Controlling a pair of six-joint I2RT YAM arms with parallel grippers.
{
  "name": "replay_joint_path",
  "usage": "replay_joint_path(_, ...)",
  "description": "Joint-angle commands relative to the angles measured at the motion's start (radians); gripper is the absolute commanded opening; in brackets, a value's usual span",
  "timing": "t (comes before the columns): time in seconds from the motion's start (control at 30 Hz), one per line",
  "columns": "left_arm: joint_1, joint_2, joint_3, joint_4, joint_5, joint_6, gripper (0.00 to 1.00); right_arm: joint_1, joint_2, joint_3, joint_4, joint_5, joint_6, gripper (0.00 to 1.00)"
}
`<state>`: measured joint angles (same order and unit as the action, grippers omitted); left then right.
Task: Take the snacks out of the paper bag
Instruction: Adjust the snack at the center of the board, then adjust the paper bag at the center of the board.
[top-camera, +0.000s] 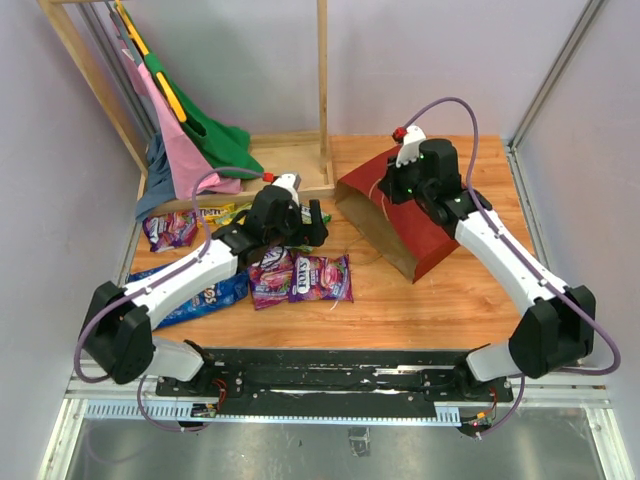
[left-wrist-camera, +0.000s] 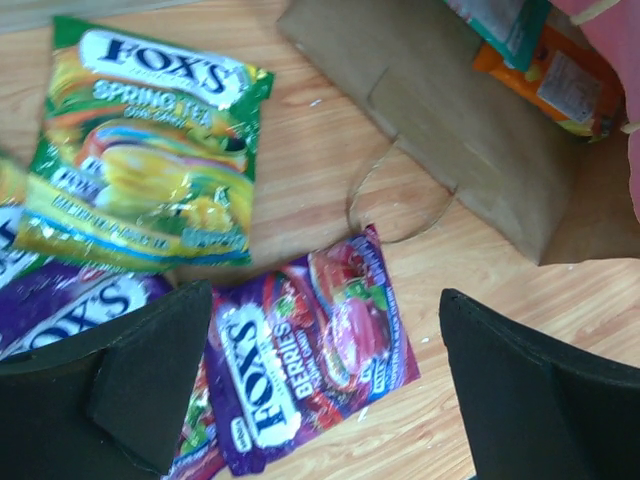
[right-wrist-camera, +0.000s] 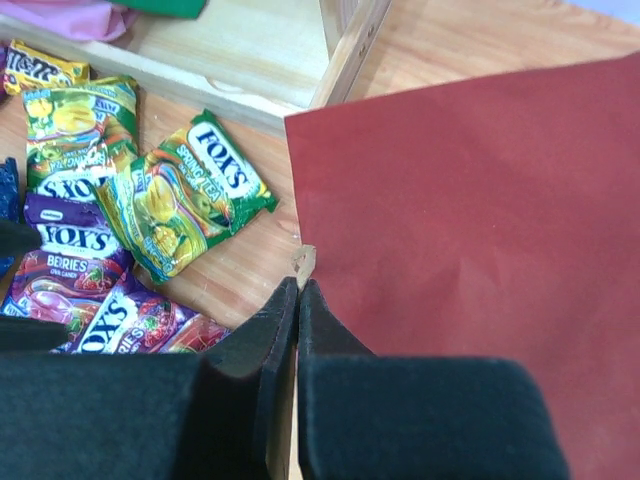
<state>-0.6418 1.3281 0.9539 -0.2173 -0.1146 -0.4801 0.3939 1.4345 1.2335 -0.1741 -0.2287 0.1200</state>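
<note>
The paper bag (top-camera: 425, 235) lies on its side right of centre, dark red outside, its brown mouth facing left. My right gripper (right-wrist-camera: 300, 290) is shut on the bag's upper string handle, and a scrap of paper pokes out past its fingertips. An orange packet (left-wrist-camera: 560, 85) and a teal one (left-wrist-camera: 510, 25) show inside the mouth. My left gripper (left-wrist-camera: 325, 370) hangs open just above a purple berries packet (left-wrist-camera: 310, 350) with nothing between its fingers (left-wrist-camera: 150, 380). A yellow-green packet (left-wrist-camera: 150, 160), more purple packets (top-camera: 270, 278) and a blue chip bag (top-camera: 200, 290) lie on the table to the left.
A wooden rack (top-camera: 323, 90) with pink and green garments (top-camera: 190, 130) stands at the back left, its base board (right-wrist-camera: 230, 50) just behind the packets. The bag's other string handle (left-wrist-camera: 385, 205) loops across the wood in front of the mouth. Grey walls close in both sides.
</note>
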Motion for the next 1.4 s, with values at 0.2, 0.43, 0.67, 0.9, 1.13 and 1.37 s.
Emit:
replay_joint_path(0.2, 0.004, 0.180, 0.148, 0.131, 0.142, 0.062, 1.00, -0.136, -0.033, 0.060, -0.014, -0.043, -0.029, 0.01)
replay_joint_path(0.43, -0.001, 0.284, 0.212, 0.181, 0.190, 0.062, 1.00, -0.267, 0.027, 0.093, -0.028, -0.075, -0.024, 0.01)
replay_joint_path(0.67, -0.001, 0.340, 0.244, 0.179, 0.189, 0.080, 1.00, -0.377, 0.087, 0.190, -0.054, -0.095, -0.016, 0.01)
replay_joint_path(0.9, 0.002, 0.351, 0.258, 0.147, 0.158, 0.110, 1.00, -0.409, 0.155, 0.285, -0.073, -0.088, -0.022, 0.01)
replay_joint_path(1.13, 0.009, 0.370, 0.269, 0.136, 0.166, 0.112, 1.00, -0.451, 0.264, 0.408, -0.095, -0.117, 0.006, 0.01)
replay_joint_path(1.37, 0.010, 0.394, 0.293, 0.116, 0.167, 0.117, 1.00, -0.512, 0.345, 0.529, -0.109, -0.156, 0.056, 0.01)
